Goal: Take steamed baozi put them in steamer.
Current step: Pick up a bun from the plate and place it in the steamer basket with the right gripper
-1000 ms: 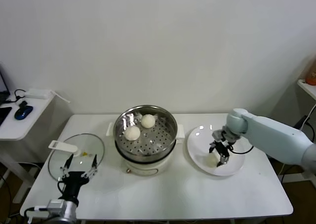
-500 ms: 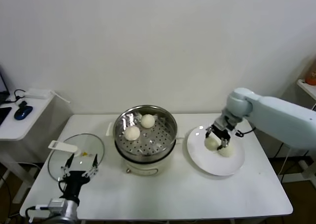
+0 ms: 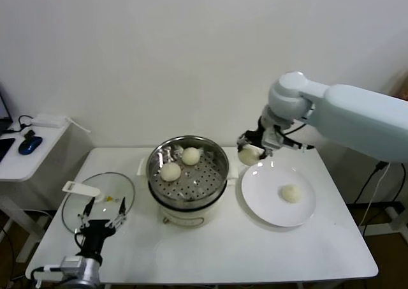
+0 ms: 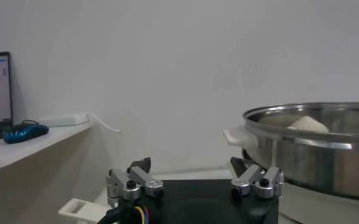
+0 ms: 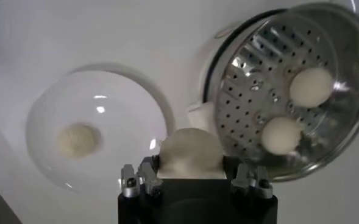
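- While the right gripper (image 3: 250, 154) hangs in the air between the steamer (image 3: 187, 174) and the white plate (image 3: 278, 196), it pinches one baozi (image 3: 248, 154) between its fingers.
- From the head view, that held bun sits above the gap by the steamer's right handle, clear of the counter (image 3: 242, 251).
- The right wrist view shows the grip better: the bun (image 5: 189, 152) fills the space between the two fingers, with the plate (image 5: 130, 115) on one side below and the pot's perforated tray (image 5: 270, 79) on the other.
- Two baozi (image 3: 180, 163) lie on the tray inside the steamer, toward its back-left part, close together.
- One more bun (image 3: 291, 193) rests alone on the plate, right of its middle.
- The left gripper (image 3: 101, 220) is parked low at the counter's near-left corner, fingers spread, over the edge of the glass lid (image 3: 95, 200).
- The left wrist view gives the steamer's side wall (image 4: 313, 152), with a bun top (image 4: 307, 124) peeking over the rim, plus a side desk with a blue mouse (image 4: 24, 131).
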Tool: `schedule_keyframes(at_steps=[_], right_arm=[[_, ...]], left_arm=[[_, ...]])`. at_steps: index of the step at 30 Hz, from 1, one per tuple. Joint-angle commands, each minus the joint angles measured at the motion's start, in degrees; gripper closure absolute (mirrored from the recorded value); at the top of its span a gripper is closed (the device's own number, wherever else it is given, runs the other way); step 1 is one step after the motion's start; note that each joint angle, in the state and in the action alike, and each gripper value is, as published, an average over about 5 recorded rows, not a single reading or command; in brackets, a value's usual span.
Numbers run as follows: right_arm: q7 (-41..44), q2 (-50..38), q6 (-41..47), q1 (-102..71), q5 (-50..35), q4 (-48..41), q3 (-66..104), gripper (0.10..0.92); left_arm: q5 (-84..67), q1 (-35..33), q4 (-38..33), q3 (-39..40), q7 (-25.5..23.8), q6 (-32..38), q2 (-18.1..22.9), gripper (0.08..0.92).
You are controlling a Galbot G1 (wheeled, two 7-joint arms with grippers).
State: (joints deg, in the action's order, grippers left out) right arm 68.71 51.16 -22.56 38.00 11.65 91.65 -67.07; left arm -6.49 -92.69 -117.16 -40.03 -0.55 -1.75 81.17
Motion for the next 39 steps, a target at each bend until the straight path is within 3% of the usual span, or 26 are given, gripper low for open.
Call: schedule_keyframes(at_steps=[1, 12, 19, 39], right_arm=[[0.2, 13.7, -5.0, -1.4, 7.2, -0.8, 3.0, 0.333], [0.4, 26.3, -5.8, -10.9, 12.2, -11.9, 4.1, 0.330], [0.6, 27.5, -6.6, -14.3, 15.6, -12.9, 3.7, 0.330], [0.7, 27.6, -6.1, -17.0, 13.6, -12.9, 2.7, 0.330]], left_arm=[[0.0, -0.2, -0.4, 0.0, -0.1, 0.1, -0.1, 0.177], [-0.6, -0.2, -0.1, -0.7, 0.0, 0.4, -0.5, 0.177], [-1.8, -0.5, 0.9, -1.2, -0.1, 1.2, -0.8, 0.177], [-2.4, 0.1, 2.1, -1.1, -0.2, 1.3, -0.7, 0.177]])
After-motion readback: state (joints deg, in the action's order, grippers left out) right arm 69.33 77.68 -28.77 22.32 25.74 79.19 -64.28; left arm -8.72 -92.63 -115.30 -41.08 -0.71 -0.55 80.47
